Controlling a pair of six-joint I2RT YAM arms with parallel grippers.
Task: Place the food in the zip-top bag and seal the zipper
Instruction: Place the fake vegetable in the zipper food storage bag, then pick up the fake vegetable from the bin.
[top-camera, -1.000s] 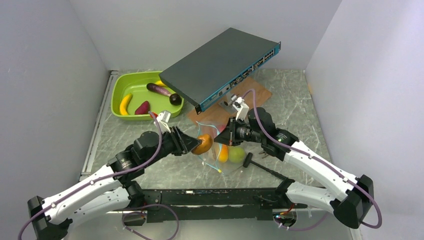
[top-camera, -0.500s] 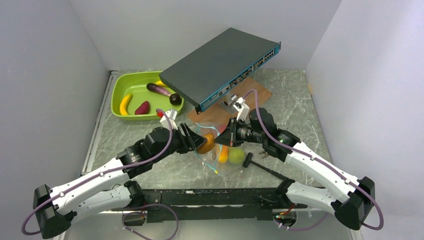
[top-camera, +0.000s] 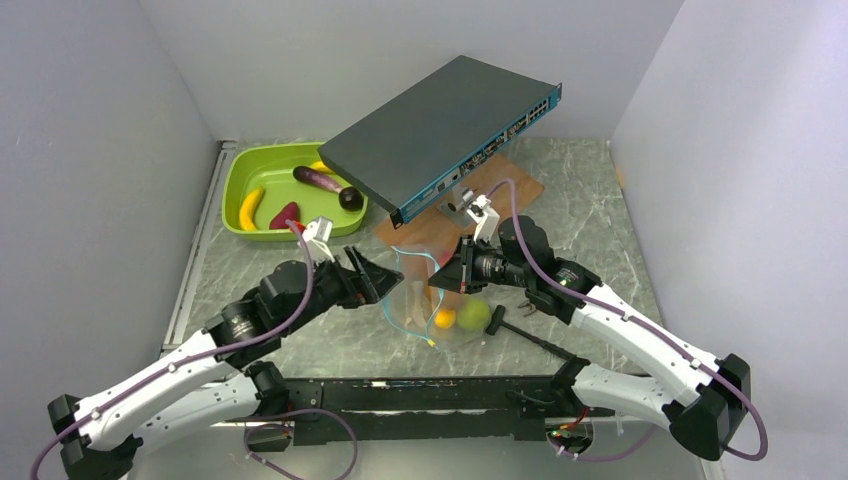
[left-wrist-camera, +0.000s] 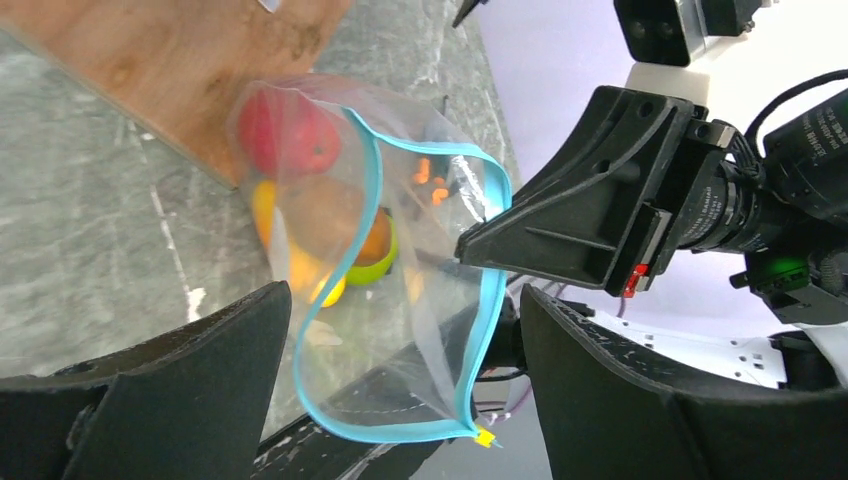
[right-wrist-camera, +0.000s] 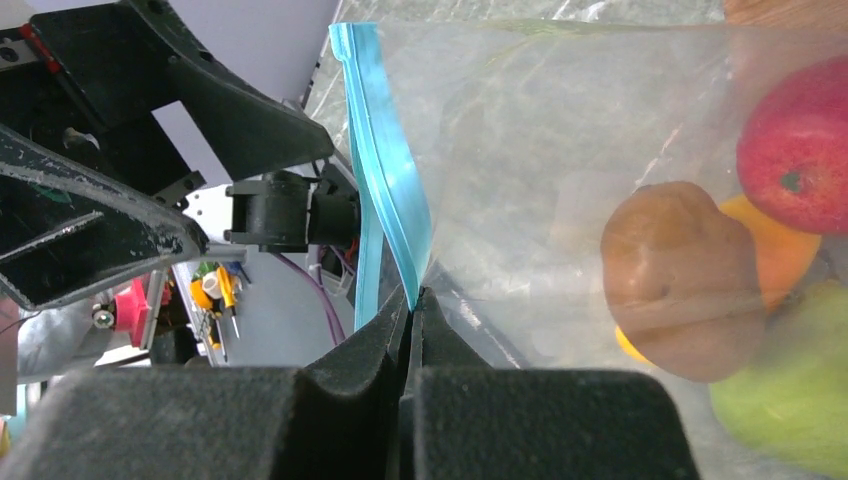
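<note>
Dropped from my left gripper (left-wrist-camera: 405, 305), whose jaws now gape empty beside the mouth, the brownish glossy toy fruit (right-wrist-camera: 675, 280) lies inside the clear crinkly zip-top bag (right-wrist-camera: 560, 120). My right gripper (right-wrist-camera: 410, 305) pinches the teal zipper strip (right-wrist-camera: 385, 180). Waiting in the lime-green tray (top-camera: 229, 195): yellow banana (top-camera: 250, 208), purple eggplant (top-camera: 317, 178).

Marble table (top-camera: 590, 200): green tray (top-camera: 233, 178), wooden board (top-camera: 516, 186), zip-top bag (top-camera: 412, 292), black tool (top-camera: 531, 338).
</note>
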